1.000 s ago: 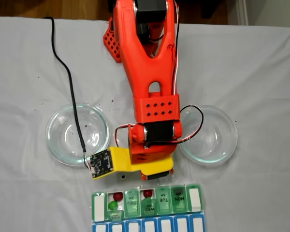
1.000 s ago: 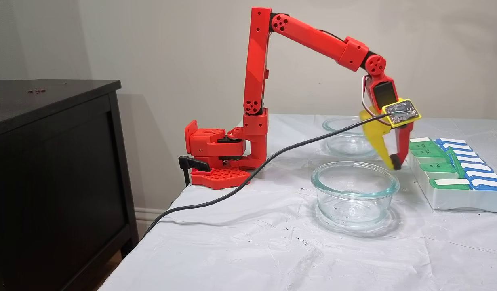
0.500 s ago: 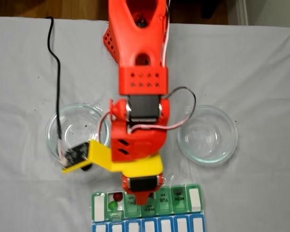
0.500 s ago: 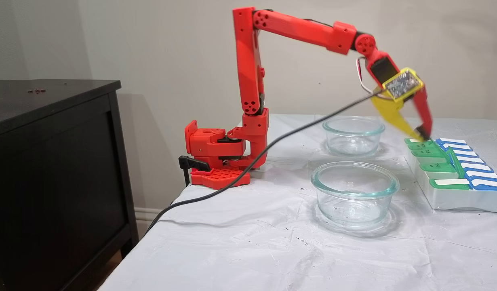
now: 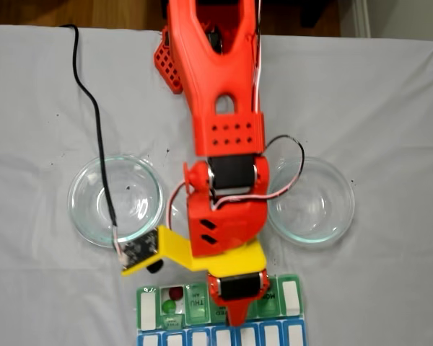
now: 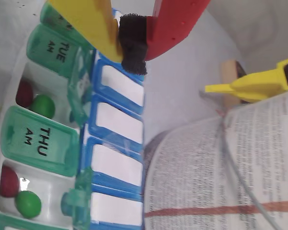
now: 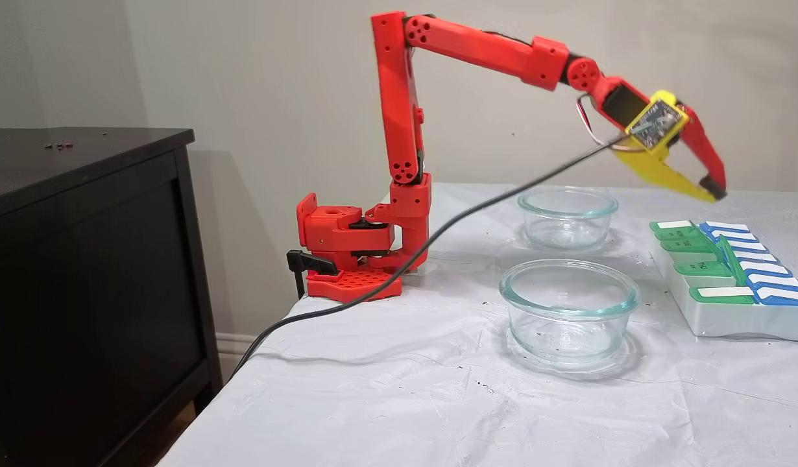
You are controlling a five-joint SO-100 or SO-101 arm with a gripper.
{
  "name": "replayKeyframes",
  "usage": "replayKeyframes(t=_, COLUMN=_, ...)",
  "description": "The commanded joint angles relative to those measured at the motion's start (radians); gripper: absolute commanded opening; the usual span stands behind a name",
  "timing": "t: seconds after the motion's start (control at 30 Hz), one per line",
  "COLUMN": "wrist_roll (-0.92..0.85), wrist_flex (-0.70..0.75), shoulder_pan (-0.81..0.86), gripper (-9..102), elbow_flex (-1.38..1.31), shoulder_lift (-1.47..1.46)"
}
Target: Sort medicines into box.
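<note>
Two glass bowls were counted on the tabletop: one (image 7: 569, 312) nearer in a fixed view, one (image 7: 568, 216) behind it. One pill box (image 6: 77, 129) was seen. In the wrist view, four balls were counted: two red (image 6: 24, 93) (image 6: 8, 181) and two green (image 6: 42, 106) (image 6: 28, 203).

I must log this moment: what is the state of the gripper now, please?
Gripper: closed, black pads together, holding nothing visible, raised above the pill box.
</note>
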Motion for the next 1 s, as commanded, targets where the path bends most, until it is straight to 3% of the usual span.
replayKeyframes(t=0.0, wrist_roll=-0.018, wrist_flex=0.008, shoulder_pan=-0.014, gripper=0, elbow_flex=-0.078, shoulder_lift=0.002)
replayKeyframes(t=0.47, wrist_roll=-0.028, wrist_flex=0.192, shoulder_pan=0.018, gripper=0, elbow_flex=-0.103, shoulder_lift=-0.023)
replayKeyframes(t=0.97, wrist_roll=-0.038, wrist_flex=0.235, shoulder_pan=-0.002, gripper=0, elbow_flex=-0.071, shoulder_lift=-0.109)
